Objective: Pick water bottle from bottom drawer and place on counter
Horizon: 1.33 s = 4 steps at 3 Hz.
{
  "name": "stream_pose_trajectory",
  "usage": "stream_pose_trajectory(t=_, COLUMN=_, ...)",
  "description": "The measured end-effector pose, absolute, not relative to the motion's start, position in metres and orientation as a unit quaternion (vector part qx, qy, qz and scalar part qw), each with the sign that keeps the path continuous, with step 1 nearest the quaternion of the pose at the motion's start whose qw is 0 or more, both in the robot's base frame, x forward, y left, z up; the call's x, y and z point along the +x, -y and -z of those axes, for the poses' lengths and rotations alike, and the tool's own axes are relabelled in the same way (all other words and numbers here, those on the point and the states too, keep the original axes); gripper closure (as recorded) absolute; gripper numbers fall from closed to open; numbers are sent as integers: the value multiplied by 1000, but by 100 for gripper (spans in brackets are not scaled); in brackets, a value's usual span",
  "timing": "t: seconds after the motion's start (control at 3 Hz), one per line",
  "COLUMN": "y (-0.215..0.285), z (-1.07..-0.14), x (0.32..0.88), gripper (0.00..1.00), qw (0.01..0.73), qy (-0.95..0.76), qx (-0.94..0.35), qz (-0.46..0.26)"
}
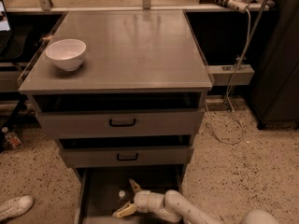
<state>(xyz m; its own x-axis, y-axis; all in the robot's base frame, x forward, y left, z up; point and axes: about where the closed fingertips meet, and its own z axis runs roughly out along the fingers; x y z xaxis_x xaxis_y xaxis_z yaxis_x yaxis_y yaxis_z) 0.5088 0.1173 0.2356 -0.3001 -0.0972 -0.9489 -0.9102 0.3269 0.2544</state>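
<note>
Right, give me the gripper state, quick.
Gripper: open, down in the bottom drawer, fingers spread either side of the water bottle, not closed on it.

Dim; overhead sheen on counter; hand in shadowed bottom drawer.

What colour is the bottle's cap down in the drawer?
White, in the camera view; the open gripper is at the bottle in the bottom drawer.
</note>
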Motion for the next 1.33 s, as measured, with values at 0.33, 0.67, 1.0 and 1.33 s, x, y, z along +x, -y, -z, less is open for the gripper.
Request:
stream_pose_trajectory(t=0.33, y=-122, z=-233, x=512, gripper=0, qw=456, qy=-672, qx=-377, qz=-446)
stream_pose_trajectory(t=0.67, y=-122, z=-233, x=513, gripper=19, qw=456, qy=-672, qx=-377, qz=-446)
stream_pose_trajectory(t=1.0, y=-122, z=-233, x=513, gripper=42, qw=456, qy=-672, qx=-377, qz=-446)
stream_pose_trajectory(t=1.33, y=-122, z=-233, x=512, gripper=65, qw=456, qy=-672, qx=-377, qz=-446)
